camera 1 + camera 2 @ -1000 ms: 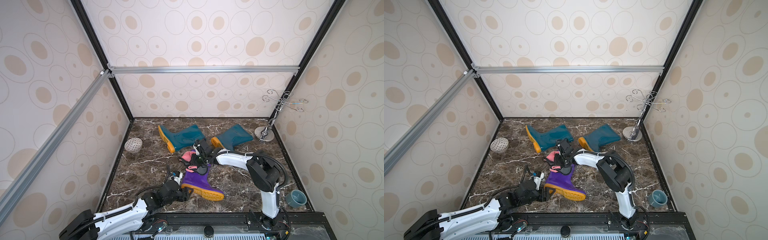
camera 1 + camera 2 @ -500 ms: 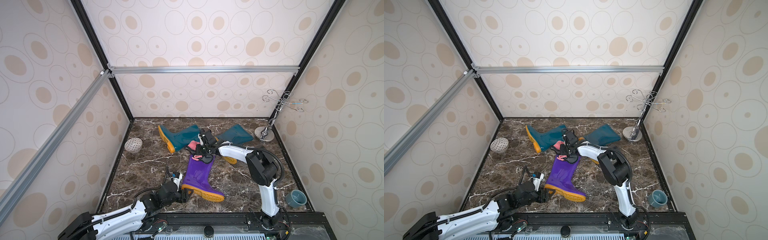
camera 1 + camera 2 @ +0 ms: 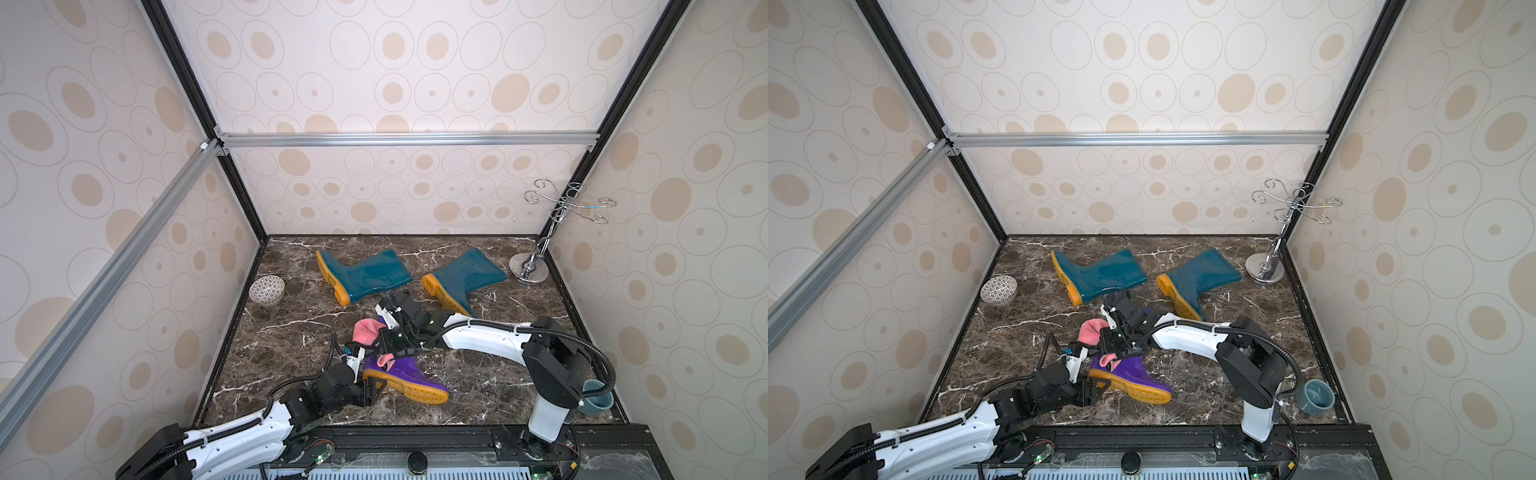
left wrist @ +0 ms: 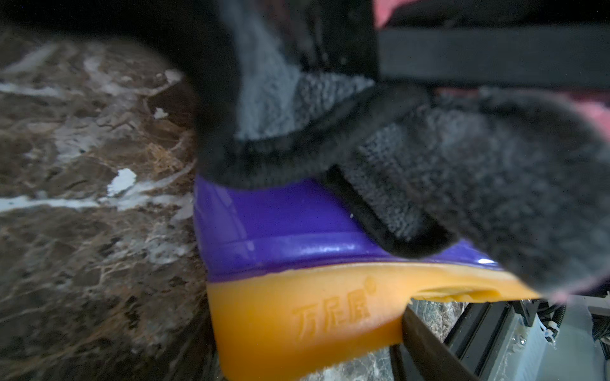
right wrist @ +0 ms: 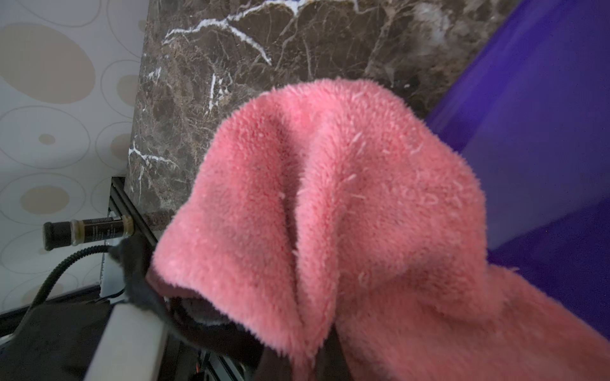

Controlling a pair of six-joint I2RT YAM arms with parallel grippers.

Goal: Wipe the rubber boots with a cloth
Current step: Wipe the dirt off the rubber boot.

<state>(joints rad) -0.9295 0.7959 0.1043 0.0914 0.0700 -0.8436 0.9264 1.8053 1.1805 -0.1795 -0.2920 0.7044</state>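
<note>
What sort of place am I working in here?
Most likely a staged test booth rather than a real room: patterned wallpaper panels hang on an aluminium frame around a small marble-look floor. On it lie household props such as rubber boots and a chrome stand.

Both top views are bright, evenly lit and sharp, with wide-angle stretch toward the edges. The left wrist view is dim, the cloth (image 4: 462, 158) blurred, with soft glare on the purple boot (image 4: 280, 224).

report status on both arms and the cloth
left jaws wide astride purple boot heel, grip unclear. right jaws shut on cloth, cloth lying on that boot. teal boots farther back, not in the way.
</note>
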